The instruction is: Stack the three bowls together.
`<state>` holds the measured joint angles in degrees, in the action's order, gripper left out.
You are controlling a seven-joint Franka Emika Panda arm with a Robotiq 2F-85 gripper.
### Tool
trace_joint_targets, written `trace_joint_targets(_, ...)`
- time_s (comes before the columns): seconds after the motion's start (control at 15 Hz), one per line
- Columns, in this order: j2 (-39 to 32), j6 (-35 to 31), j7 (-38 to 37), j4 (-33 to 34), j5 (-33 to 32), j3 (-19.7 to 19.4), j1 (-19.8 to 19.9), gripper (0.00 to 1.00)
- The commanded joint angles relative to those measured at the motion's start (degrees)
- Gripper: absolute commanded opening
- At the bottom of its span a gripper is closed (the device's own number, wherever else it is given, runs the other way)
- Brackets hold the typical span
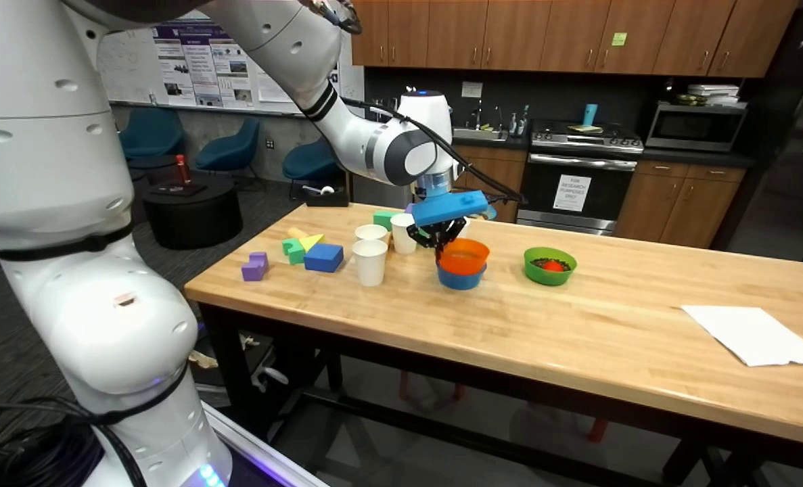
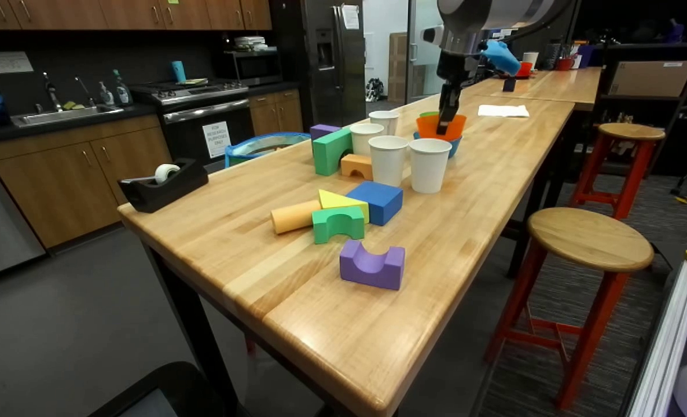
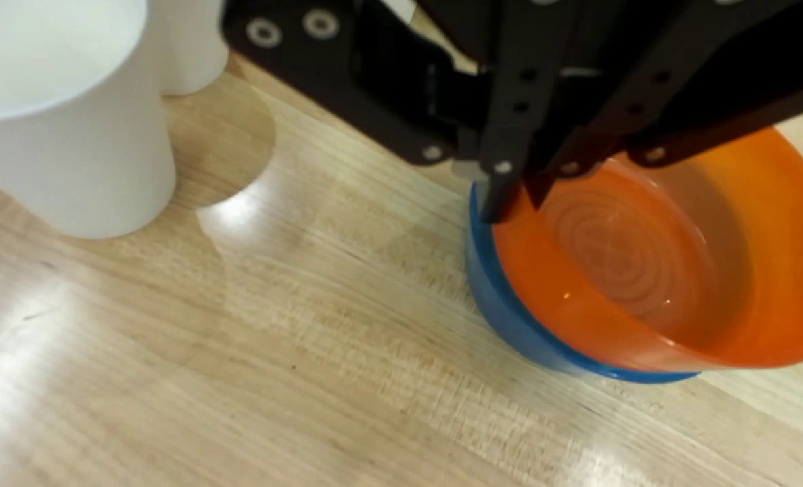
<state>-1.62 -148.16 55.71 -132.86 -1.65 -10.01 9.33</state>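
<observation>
Gripping orange bowl [image 1: 467, 256] by rim w/ claw [image 3: 515, 204] clamped tight, part-nested in blue bowl [image 1: 462, 279] directly below, prob. needing slight lowering b4 release.

Black fingers [image 2: 444, 116] pinch the edge of the orange bowl [image 2: 454, 128]. Just below them sits the blue bowl [image 2: 455, 146], under the orange one. Behind them, the green bowl [image 2: 429, 113] peeks out. Four white cups [image 2: 428, 168] stand near them on the counter [image 2: 459, 214].

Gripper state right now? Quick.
Gripper: closed, jaws holding the orange bowl at its rim.
</observation>
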Motion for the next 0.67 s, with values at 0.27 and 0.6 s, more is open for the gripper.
trace_joint_targets(0.27,-1.35,1.05,2.85,1.28,1.69,0.44,0.9,0.01)
trace_joint_targets(0.6,-1.5,1.16,2.89,1.38,1.74,0.31,1.16,0.01)
